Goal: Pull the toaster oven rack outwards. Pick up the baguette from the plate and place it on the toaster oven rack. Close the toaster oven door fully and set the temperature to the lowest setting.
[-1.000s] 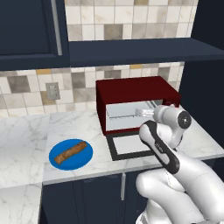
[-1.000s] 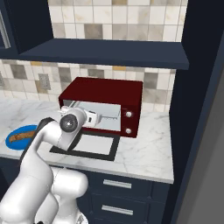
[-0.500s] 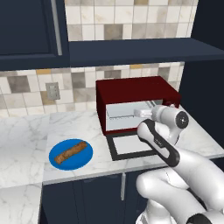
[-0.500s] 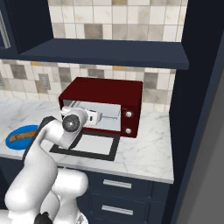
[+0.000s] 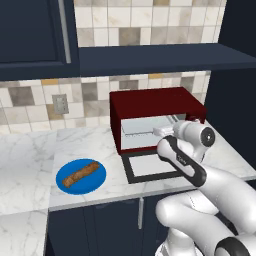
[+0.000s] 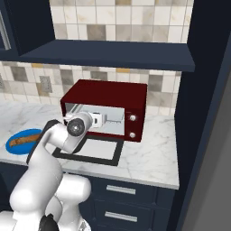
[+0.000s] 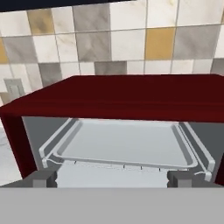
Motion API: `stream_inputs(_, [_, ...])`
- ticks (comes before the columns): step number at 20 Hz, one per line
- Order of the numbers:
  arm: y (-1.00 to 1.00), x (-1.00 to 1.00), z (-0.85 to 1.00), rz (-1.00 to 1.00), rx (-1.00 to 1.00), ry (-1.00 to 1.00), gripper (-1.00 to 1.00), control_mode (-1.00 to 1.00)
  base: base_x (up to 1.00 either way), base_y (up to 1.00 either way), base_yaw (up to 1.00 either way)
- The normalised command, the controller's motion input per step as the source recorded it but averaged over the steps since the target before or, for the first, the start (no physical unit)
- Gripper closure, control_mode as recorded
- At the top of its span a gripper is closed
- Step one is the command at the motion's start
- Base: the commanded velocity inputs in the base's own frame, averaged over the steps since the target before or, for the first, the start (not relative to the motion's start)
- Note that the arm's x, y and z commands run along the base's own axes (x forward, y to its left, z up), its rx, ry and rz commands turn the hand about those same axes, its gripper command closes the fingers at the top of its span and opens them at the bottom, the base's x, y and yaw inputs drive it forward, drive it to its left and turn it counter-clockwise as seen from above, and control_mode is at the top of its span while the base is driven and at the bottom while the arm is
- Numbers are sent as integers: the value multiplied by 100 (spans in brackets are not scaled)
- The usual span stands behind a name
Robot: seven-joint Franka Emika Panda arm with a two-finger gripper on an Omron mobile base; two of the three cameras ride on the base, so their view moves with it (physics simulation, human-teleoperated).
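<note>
Toaster oven rack (image 7: 122, 146), a thin flat light-grey metal shelf, is sitting inside the dark red boxy toaster oven (image 5: 155, 107), right ahead of the two-finger gripper (image 7: 113, 178). Its fingers are spreading wide, probably getting ready to grab the rack's front edge and pull. Off to the gripper's left, the brown baguette (image 5: 80, 173) is waiting on the round blue plate (image 5: 98, 181).

Even, shadowless rendered light falls across the kitchen, bright on the marble counter (image 5: 30, 150) and tiled wall (image 6: 117, 18); the toaster oven (image 7: 122, 98) cavity shows clearly, soft-edged and slightly blurred, without glare.
</note>
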Motion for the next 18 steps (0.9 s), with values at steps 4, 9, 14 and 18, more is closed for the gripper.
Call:
stream_inputs(4, [11,1,-91,0,-9,-12,-100,-100,0,0,0])
stream_inputs(9, [9,0,-99,0,-4,-16,-100,-100,0,0,0])
stream_inputs(14, [13,0,-88,0,0,-14,-100,-100,0,0,0])
stream_inputs(18, [32,0,-91,0,0,-10,-100,-100,0,0,0])
